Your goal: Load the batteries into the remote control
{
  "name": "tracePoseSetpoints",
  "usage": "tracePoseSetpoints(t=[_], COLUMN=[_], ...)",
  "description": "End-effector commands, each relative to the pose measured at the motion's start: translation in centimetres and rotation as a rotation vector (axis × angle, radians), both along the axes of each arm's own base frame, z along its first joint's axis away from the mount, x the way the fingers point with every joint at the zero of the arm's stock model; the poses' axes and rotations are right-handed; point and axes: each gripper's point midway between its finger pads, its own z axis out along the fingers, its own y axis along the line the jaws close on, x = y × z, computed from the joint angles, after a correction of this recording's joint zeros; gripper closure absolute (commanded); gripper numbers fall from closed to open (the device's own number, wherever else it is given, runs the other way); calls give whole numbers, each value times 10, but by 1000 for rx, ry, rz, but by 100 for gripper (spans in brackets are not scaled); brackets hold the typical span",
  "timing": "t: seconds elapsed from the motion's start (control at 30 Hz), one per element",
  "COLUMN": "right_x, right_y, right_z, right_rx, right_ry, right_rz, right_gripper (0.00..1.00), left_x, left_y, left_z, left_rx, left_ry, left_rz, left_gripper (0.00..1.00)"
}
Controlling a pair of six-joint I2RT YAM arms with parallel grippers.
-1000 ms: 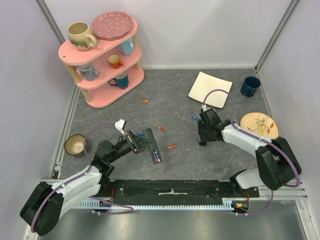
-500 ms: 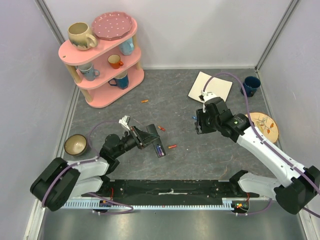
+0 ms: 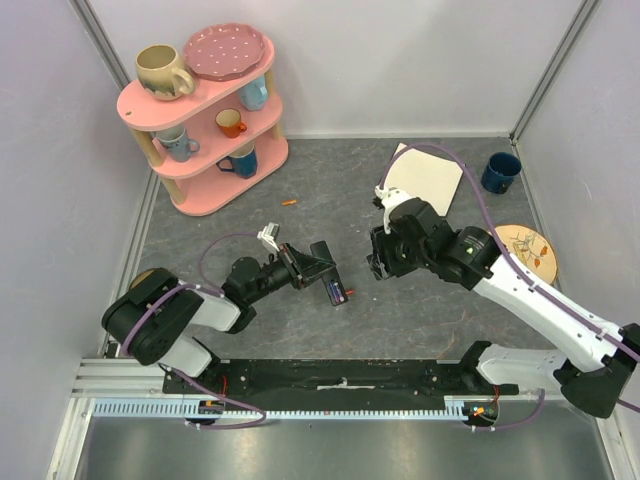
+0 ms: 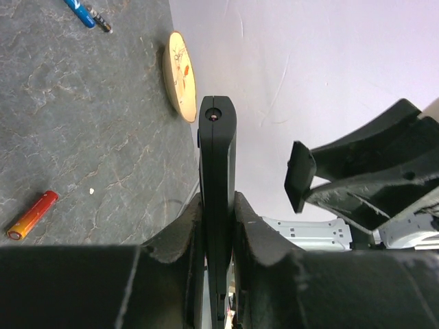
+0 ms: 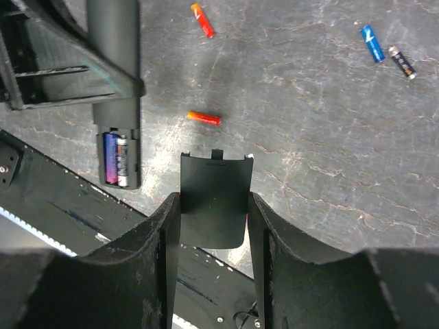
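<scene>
Biggest item was the grey mat [image 3: 330, 215] covering the table. Back-left on it stood the pink shelf [image 3: 205, 115], three tiers, carrying mugs and a spotted plate. Both arms reached in from the near edge and their wrists ended up close together near the mat's centre.

Back-right lay a white square plate [image 3: 425, 178], with a dark blue mug [image 3: 499, 172] just to its right. A round patterned plate [image 3: 522, 250] sat near the right wall, partly under the right arm.

Mid-mat, the left gripper [image 4: 217, 205] was clamped tight on the remote control [image 4: 217, 151], one finger on each flat face, with the bar sticking out past the fingertips. From the right wrist view the back recess faced up with two batteries [image 5: 115, 159] seated side by side. Couldn't tell from any view whether the remote's free end touched the mat.

Just right of that open end, the right gripper [image 5: 213, 199] was pinching a thin black panel by its side edges. It looked like the battery cover [image 5: 212, 178], held above the mat and apart from the remote.

Loose on the mat:
- an orange-red battery [image 5: 204, 118] between the remote and the cover
- a second orange battery [image 5: 202, 19] farther out
- a blue battery [image 5: 371, 42] with a dark battery [image 5: 400, 62] just beside it
- a lone orange cell [image 3: 289, 202] near the shelf foot
</scene>
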Motion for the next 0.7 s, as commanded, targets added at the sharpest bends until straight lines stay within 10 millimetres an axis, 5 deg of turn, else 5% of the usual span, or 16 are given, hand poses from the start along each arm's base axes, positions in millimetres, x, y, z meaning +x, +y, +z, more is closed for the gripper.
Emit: tracePoseSetpoints(t=[0.0,0.67], right_x=[-9,-31], right_y=[19,83], right_z=[2,-34], right_rx=[16,-53], right_ry=[21,49], right_rz=[32,120], right_gripper=[84,84], left_x=[3,-2], left_y=[-8,-4], left_z=[58,60], left_rx=[-174,-194], left_ry=[-172,-231], left_rz=[6,25], left_gripper=[98,98])
